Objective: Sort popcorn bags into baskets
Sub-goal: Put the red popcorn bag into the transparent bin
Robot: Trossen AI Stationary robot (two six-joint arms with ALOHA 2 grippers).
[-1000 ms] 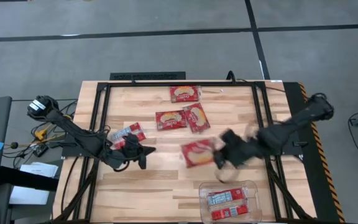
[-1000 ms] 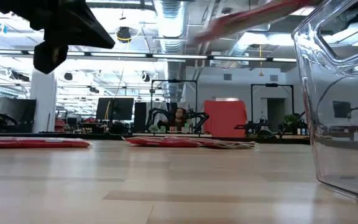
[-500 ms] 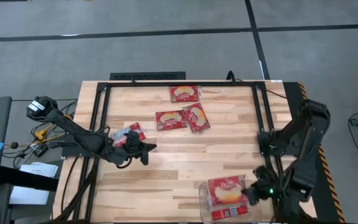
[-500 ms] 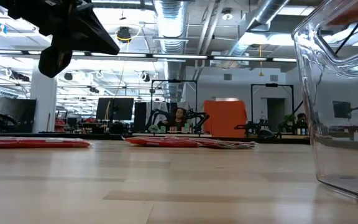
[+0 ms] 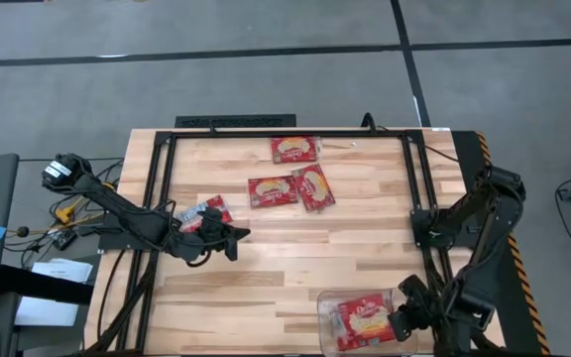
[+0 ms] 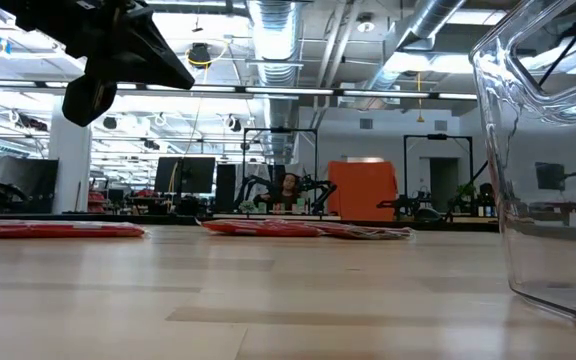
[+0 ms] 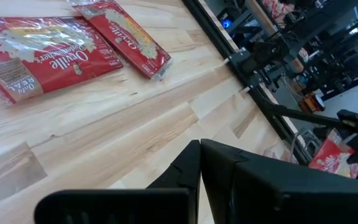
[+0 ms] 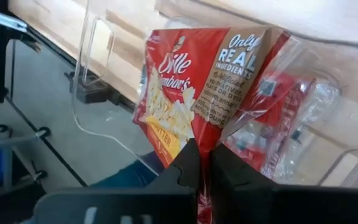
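Note:
My right gripper [image 5: 398,321] is at the near right, shut on a red popcorn bag [image 5: 363,318] that sits within the outline of the clear basket [image 5: 323,300]. Another packet [image 8: 277,118] lies in the basket under it. Three bags [image 5: 294,149] [image 5: 272,190] [image 5: 313,186] lie flat on the far middle of the table. A fourth bag [image 5: 206,210] lies at the left, beside my left arm. My left gripper [image 5: 230,237] hovers shut and empty left of centre, above the table [image 6: 98,60]. My right gripper pinches one edge of the bag [image 8: 199,142] between its two fingers [image 8: 185,167]. The fingers slant down from the table's right. The bag reaches away from them over the basket, printed face up; whether it rests on the packet below, I cannot tell.
The basket's clear wall [image 6: 538,150] stands tall at the near right. Black frame rails [image 5: 416,188] run along the table's sides and far edge. Bare wood lies across the middle and near left of the table [image 5: 266,288].
My right gripper has carried the popcorn bag from the table's middle toward the near right, over the basket, turning as it went. In the last half second it has sunk a little, bringing the bag lower inside the basket's outline.

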